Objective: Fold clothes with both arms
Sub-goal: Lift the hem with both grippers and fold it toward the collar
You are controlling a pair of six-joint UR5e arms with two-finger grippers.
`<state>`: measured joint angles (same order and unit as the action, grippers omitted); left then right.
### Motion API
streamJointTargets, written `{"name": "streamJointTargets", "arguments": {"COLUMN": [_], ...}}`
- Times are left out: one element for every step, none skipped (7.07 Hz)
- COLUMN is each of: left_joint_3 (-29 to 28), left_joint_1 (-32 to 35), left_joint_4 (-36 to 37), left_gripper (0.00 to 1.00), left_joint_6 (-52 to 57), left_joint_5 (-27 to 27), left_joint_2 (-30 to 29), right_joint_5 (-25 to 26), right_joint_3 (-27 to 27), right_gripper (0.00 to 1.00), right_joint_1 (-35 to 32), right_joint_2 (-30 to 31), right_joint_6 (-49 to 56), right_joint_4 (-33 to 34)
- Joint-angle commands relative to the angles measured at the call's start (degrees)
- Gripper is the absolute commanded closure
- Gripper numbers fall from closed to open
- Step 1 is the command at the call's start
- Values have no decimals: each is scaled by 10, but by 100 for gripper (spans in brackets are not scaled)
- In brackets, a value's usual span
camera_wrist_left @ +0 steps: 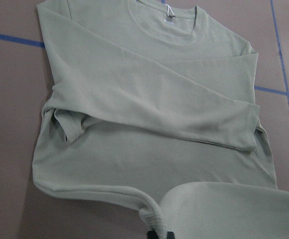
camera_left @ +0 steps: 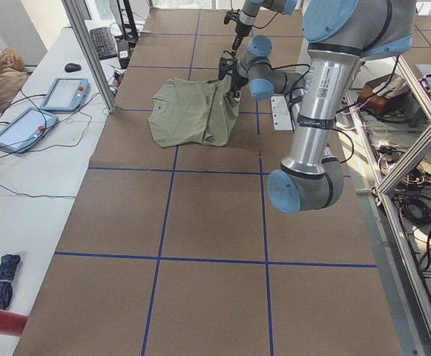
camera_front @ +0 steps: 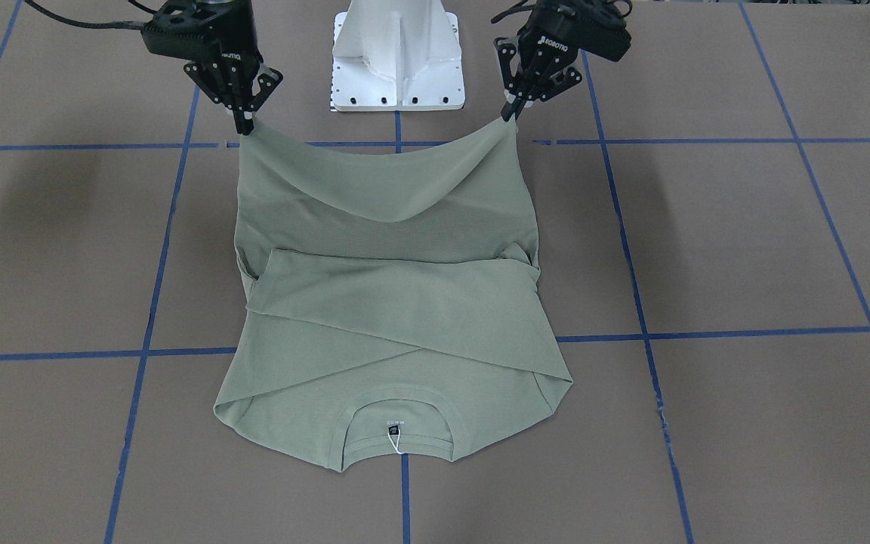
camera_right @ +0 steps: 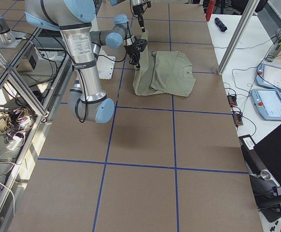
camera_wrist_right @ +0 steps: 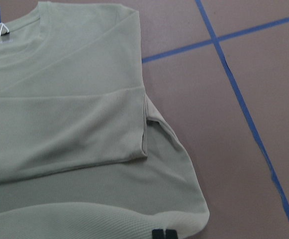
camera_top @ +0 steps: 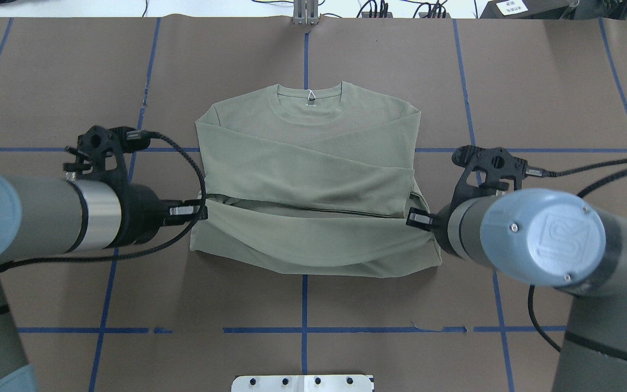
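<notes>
The sage-green shirt (camera_front: 397, 355) lay in the middle of the brown table (camera_front: 745, 242), just in front of the robot's white pedestal (camera_front: 397, 68). Its collar (camera_front: 399, 414) pointed away from the robot, and a small white tag (camera_front: 395, 440) showed at the neck. Both sleeves (camera_front: 405, 298) were folded in over the chest, one crossing on top of the other. The collar end rested flat on the table. The hem (camera_front: 397, 181) end was raised off it and sagged in a soft curve between the two arms.

The left gripper (camera_front: 512, 113) had its fingers pinched together on the hem corner at the robot's left side of the shirt. The right gripper (camera_front: 245, 125) was clamped the same way on the opposite corner. In each wrist camera the black fingertips sat at the bottom edge of the view with ribbed hem cloth squeezed between them. From overhead, the two grippers stood at about the same level, one on either side of the garment. The lifted hem stretched between them over the lower half of the body.

Blue tape lines (camera_front: 707, 140) marked the table off into a grid. Along the far side a white desk (camera_left: 22, 193) carried two tablets (camera_left: 63, 93), and a person's hand (camera_left: 4, 63) rested near them, well apart from the shirt.
</notes>
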<state>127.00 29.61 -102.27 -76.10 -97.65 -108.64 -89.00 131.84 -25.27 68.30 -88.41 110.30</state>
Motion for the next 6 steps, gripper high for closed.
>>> {"name": "streamJointTargets", "arguments": {"left_joint_3": [-95,-152,-201,-256,-309,-362], "left_joint_1": [88,110,121,123,123,123], "left_joint_4": [-3,-6,-17,-59,-102,-114], "left_gripper": [100,100,100,100,100,100], "left_joint_6": [54,82,94,96,97,97], "left_joint_5": [-37,-34,-32,-31,-19,15], "left_joint_2": [-54,-83,-104,-113,-122,-142], "right_joint_5": [-42,-43,-57,-62,-62,-62], "right_joint_3": [-73,-143,-209,-273,-346,-427], "right_gripper": [100,100,100,100,100,100], "right_joint_1": [-79,-106,-132,-149,-160,-167], "right_joint_2": [-36,-67,-88,-104,-128,-162], "right_joint_6": [64,74,89,109,114,114], "right_joint_4": [-31,-69,-115,-152,-195,-242]}}
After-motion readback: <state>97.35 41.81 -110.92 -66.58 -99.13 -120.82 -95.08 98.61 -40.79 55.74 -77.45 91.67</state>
